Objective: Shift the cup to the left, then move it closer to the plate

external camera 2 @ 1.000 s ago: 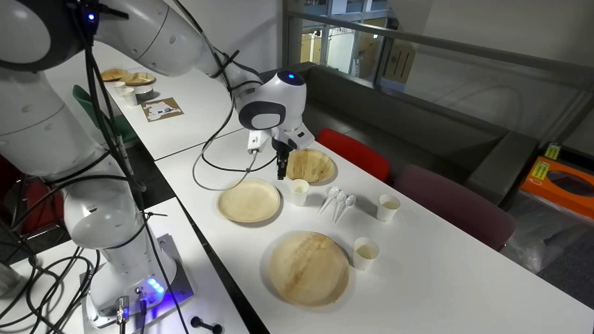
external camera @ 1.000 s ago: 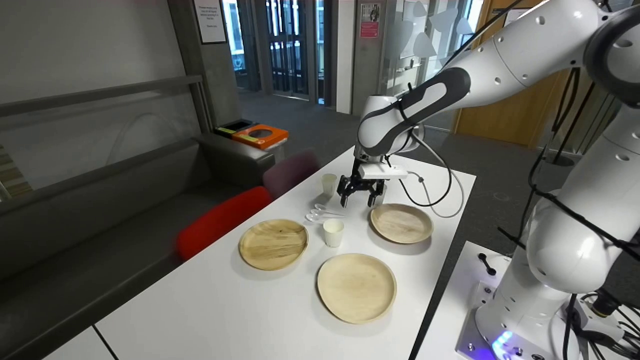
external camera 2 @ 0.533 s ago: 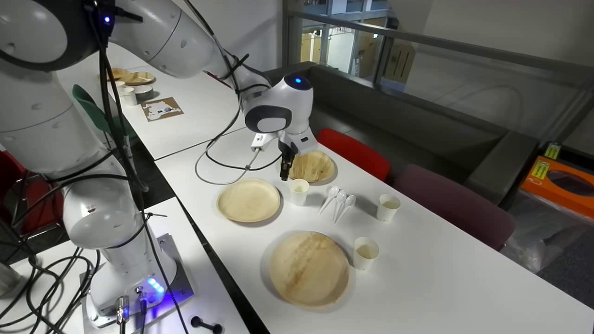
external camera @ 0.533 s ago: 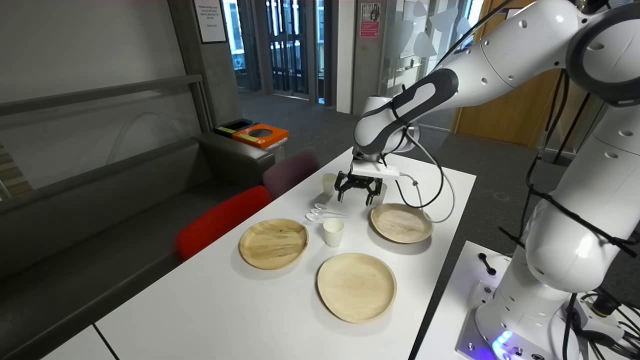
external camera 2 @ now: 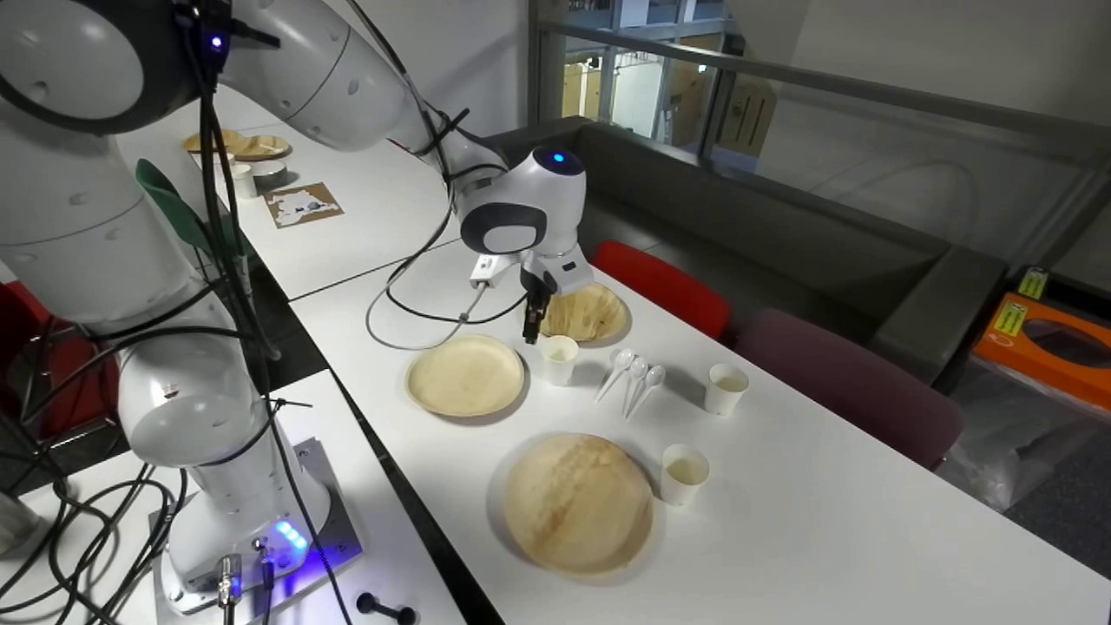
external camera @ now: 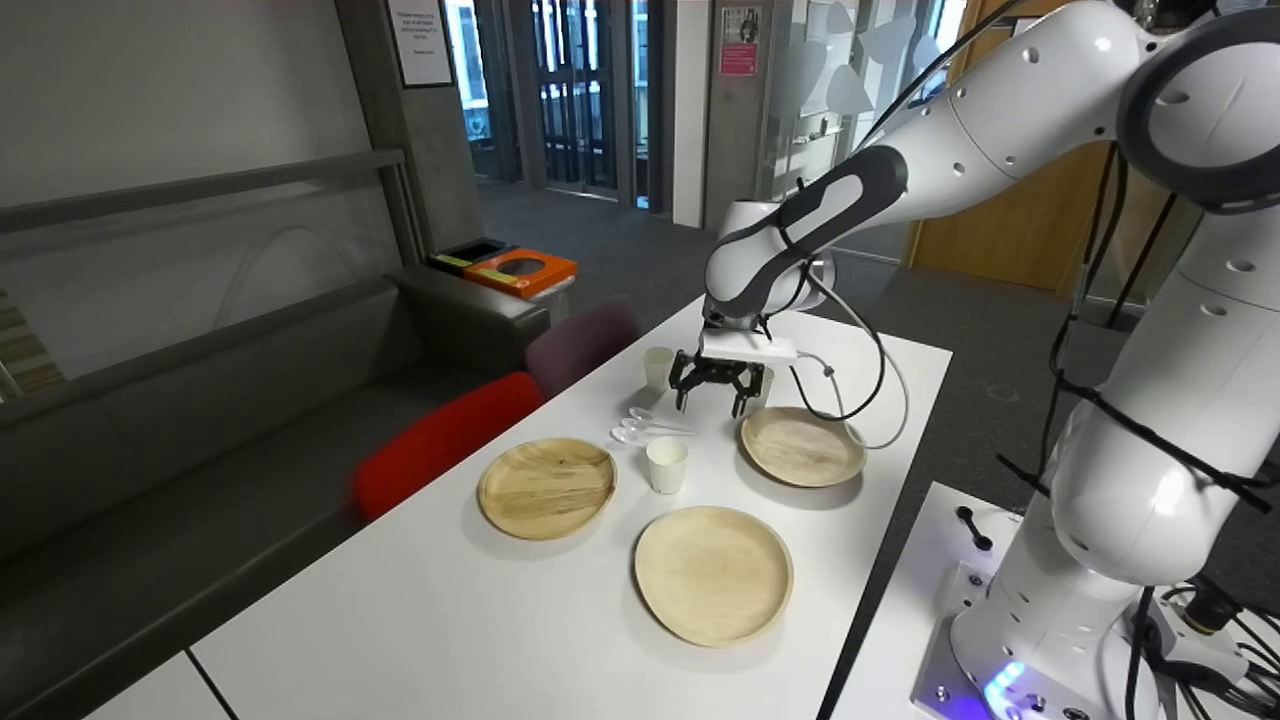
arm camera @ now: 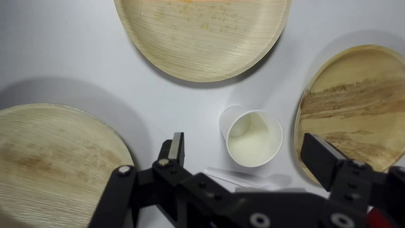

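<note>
The small white cup (external camera: 667, 466) stands upright on the white table among three wooden plates, also in an exterior view (external camera 2: 558, 361). In the wrist view the cup (arm camera: 253, 139) is between and ahead of the fingers, touched by neither. The grainy tan plate (external camera: 547, 488) with a marked rim is near the cup, also in an exterior view (external camera 2: 590, 311) and at the right of the wrist view (arm camera: 357, 104), partly behind a finger. My gripper (external camera: 710, 408) is open and empty, pointing down above the table; it also shows in an exterior view (external camera 2: 531, 337) and the wrist view (arm camera: 243, 137).
A plain wide plate (external camera: 713, 575) and a deeper dish (external camera 2: 577, 503) flank the cup. White spoons (external camera 2: 632, 379) lie close beside it. Two more white cups (external camera 2: 726, 388) (external camera 2: 683, 474) stand farther off. A red chair (external camera: 450, 440) and a purple chair (external camera: 582, 345) line the table's edge.
The arm has shifted a short way sideways. The gripper came down a little, staying open. The cups and plates have not moved.
</note>
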`<state>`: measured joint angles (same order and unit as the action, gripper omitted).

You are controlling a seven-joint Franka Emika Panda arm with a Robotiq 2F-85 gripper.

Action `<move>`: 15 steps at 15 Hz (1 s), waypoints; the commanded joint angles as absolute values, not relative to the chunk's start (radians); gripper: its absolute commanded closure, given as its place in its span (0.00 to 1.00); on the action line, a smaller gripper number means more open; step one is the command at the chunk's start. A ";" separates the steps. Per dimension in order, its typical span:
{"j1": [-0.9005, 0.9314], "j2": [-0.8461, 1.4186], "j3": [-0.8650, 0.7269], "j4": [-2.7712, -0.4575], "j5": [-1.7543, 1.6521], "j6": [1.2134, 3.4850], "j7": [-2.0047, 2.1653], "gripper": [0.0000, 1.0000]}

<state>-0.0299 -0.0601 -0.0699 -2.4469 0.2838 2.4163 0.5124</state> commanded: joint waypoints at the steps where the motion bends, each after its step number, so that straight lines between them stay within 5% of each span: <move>1: -0.040 0.038 -0.052 -2.401 0.217 2.476 0.602 0.00; 15: 0.002 0.295 -0.072 -2.264 0.209 2.588 0.675 0.00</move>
<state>-0.0113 0.2673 -0.0643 -2.2973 0.1927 2.5810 0.6586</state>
